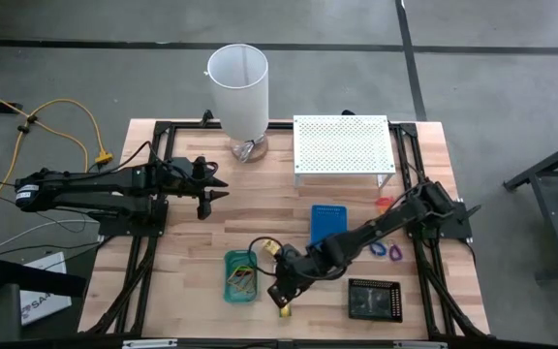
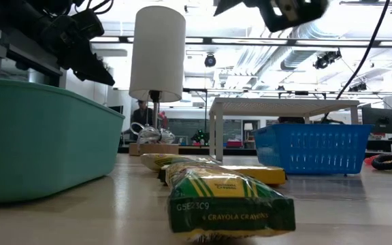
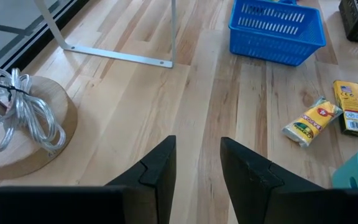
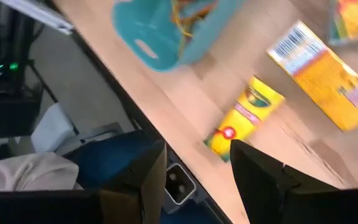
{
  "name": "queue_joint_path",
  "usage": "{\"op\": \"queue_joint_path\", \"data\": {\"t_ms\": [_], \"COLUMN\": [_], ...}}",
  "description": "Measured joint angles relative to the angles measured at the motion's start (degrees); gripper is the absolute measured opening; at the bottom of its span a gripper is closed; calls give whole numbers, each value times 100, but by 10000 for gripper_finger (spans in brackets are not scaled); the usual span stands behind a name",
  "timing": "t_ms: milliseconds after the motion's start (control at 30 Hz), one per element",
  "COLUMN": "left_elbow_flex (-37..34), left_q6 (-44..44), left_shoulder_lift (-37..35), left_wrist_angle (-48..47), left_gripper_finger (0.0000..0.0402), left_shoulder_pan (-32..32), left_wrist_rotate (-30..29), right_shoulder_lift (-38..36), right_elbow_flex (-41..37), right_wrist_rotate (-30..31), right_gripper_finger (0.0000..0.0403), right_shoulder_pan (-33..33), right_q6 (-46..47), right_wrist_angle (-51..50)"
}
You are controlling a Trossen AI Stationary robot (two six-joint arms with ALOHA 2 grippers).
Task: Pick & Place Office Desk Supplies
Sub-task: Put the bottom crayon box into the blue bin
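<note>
Wooden table (image 1: 211, 228) from above. The right gripper (image 1: 281, 287), fingers apart and empty, hovers at six o'clock above a yellow crayon packet (image 1: 284, 310). The left gripper (image 1: 217, 188), also open and empty, waits at nine o'clock. The green tray (image 1: 241, 277) holds rubber bands (image 1: 245, 281).

Right gripper (image 1: 281, 291) well above table (image 1: 211, 233) at six o'clock, just beside green tray (image 1: 241, 276); left gripper (image 1: 219, 188) at ten o'clock.

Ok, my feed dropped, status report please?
Left gripper open, idle mid-table. Right gripper open above crayon packet at front edge, holding nothing. Green tray beside; nothing blocking.
</note>
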Motion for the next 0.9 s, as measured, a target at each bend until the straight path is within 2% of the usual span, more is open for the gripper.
{"op": "queue_joint_path", "data": {"t_ms": [300, 567, 900], "left_elbow_flex": [0, 0, 0], "left_q6": [0, 0, -1], "left_shoulder_lift": [-2, -2, -2], "left_wrist_angle": [13, 37, 42], "left_gripper_finger": [119, 119, 119], "left_shoulder_pan": [0, 0, 0], "left_wrist_rotate": [2, 4, 7], "right_shoulder_lift": [358, 372, 370], "right_elbow_flex": [-9, -7, -7], "right_wrist_rotate": [-388, -14, 151], "right_gripper_finger": [166, 166, 166], "right_shoulder_pan": [-42, -54, -88], "right_q6": [468, 805, 332], "right_wrist_angle": [180, 28, -55]}}
